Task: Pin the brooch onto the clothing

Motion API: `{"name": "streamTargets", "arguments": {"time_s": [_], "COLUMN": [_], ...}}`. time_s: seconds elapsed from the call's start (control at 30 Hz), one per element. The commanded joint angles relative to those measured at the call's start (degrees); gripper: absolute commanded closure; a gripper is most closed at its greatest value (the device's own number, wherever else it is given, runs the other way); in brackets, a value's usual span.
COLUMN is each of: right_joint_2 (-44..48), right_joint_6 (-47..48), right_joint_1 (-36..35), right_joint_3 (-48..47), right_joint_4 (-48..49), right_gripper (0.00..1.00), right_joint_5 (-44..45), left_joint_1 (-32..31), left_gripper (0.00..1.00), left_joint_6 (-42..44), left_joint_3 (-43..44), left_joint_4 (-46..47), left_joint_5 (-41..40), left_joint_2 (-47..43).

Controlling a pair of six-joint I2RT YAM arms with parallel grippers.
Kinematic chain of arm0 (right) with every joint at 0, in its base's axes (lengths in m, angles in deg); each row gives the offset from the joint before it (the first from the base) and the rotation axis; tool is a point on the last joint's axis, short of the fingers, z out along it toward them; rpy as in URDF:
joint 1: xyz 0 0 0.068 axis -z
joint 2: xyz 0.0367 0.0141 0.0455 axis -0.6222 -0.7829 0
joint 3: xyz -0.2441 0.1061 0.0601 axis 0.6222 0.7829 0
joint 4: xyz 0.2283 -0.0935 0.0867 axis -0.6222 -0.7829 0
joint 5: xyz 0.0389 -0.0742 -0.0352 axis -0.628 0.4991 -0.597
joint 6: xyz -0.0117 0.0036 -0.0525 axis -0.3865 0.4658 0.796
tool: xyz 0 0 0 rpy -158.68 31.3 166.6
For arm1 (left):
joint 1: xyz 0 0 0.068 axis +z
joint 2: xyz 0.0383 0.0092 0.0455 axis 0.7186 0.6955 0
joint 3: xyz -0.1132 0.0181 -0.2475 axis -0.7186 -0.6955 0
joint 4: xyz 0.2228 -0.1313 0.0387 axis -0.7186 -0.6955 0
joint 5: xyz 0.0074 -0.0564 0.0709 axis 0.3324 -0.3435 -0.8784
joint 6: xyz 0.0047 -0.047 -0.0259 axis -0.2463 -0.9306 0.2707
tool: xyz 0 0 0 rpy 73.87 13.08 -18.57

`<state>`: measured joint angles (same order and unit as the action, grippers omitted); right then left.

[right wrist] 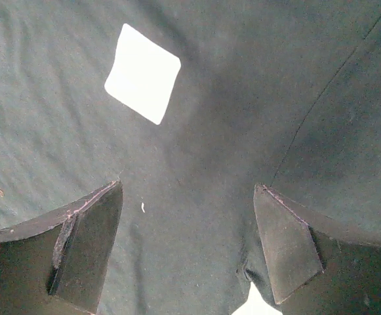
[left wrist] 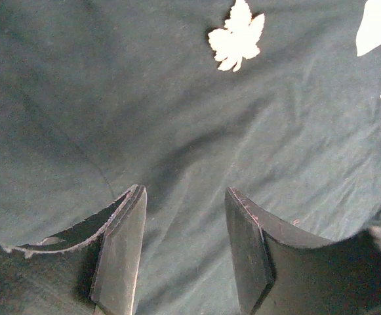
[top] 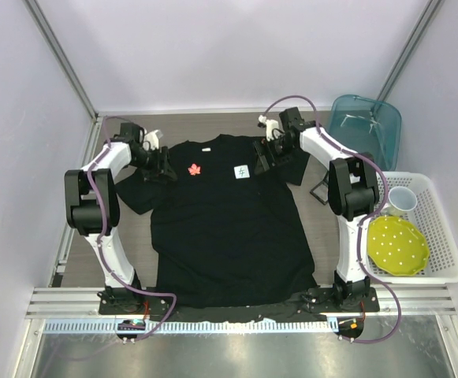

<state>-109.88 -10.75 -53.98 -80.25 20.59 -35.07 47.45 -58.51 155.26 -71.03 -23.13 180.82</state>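
Brooch (left wrist: 237,36) colour washed out (pinned or loose, cannot tell); label (top: 243,171) print too small.

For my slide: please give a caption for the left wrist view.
Open left gripper over the black T-shirt, the leaf-shaped brooch lying ahead.

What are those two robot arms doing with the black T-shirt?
A black short-sleeved T-shirt lies spread flat on the table. A tiny red maple-leaf brooch sits on its chest, beside a small white square label. The left gripper hangs open close to the brooch, and the right gripper hangs open near the label. Neither one holds anything right now.
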Motion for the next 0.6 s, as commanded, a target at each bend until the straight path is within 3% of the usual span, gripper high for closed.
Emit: {"name": "streamTargets", "arguments": {"time_s": [0.0, 0.3, 0.47, 0.5, 0.57], "right_joint_2": [0.88, 2.19, 1.14, 0.97, 0.70], "right_joint_6": [3.49, 8.93, 8.34, 7.63, 3.25], "right_joint_1": [0.21, -0.92, -1.19, -1.28, -1.37], "right_joint_3": [3.41, 7.37, -1.75, -4.99, -7.47], "right_joint_4": [-2.13, -5.20, -6.79, -6.61, -4.78], "right_gripper": [0.14, 0.14, 0.14, 0.14, 0.14], "right_joint_5": [2.10, 3.33, 2.63, 2.28, 1.84], "left_joint_1": [0.50, 3.67, 3.31, 3.31, 3.23], "left_gripper": [0.45, 0.43, 0.39, 0.34, 0.34], "left_joint_6": [1.87, 6.00, 8.37, 7.59, 1.89], "left_joint_3": [0.28, 0.72, 8.18, 9.33, 11.52], "left_joint_4": [-4.38, -7.99, -7.90, -6.60, -4.57], "left_joint_5": [-4.78, -4.09, -2.50, -2.32, -1.80], "left_joint_2": [1.51, 1.53, -0.84, -1.11, -1.12]}}
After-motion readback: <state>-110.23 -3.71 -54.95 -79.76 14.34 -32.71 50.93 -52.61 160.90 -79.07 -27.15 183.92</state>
